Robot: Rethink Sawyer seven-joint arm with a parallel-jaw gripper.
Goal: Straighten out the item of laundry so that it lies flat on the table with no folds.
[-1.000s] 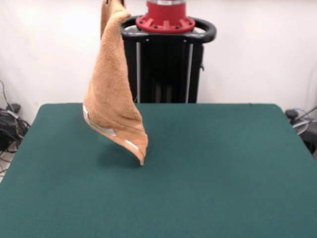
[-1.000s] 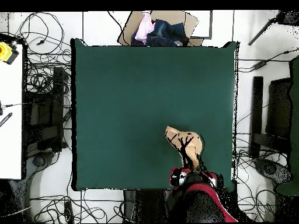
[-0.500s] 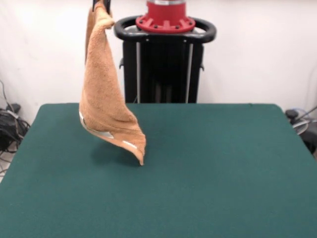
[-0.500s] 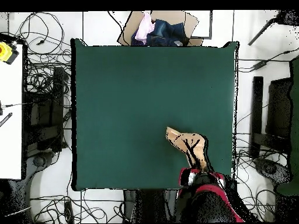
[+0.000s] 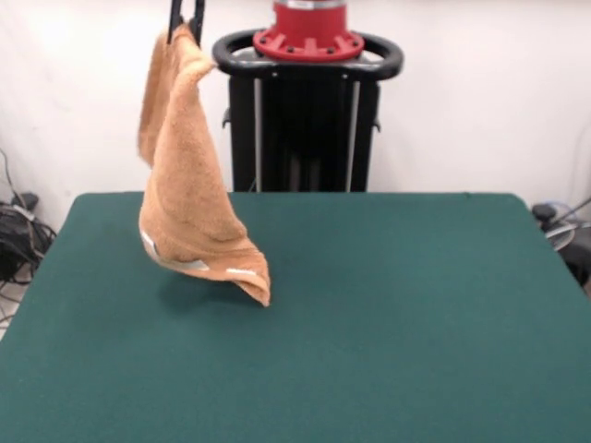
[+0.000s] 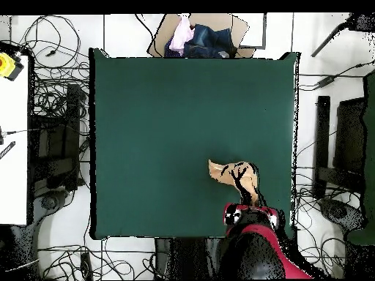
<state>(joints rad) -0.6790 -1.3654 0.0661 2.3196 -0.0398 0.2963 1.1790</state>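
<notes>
The orange-tan terry towel (image 5: 192, 194) hangs in a long drape from my gripper (image 5: 186, 26), which is shut on its top corner at the upper left of the front view. Its lowest corner reaches down to the dark green table (image 5: 388, 314) just left of the table's middle; whether it touches the felt I cannot tell. Border bands and a small white label show near its lower edge. In the overhead view the towel (image 6: 236, 175) shows near the table's (image 6: 161, 124) bottom right, just above the red arm (image 6: 253, 219).
The black and red pedestal (image 5: 307, 101) stands behind the table's far edge. A cardboard box with clothes (image 6: 198, 35) sits past the table's top edge in the overhead view. Cables lie on the floor on both sides.
My gripper has carried the towel's top corner leftward and lower in the front view. The towel's lower corner has stayed near the same spot on the table, and the drape has bunched more.
</notes>
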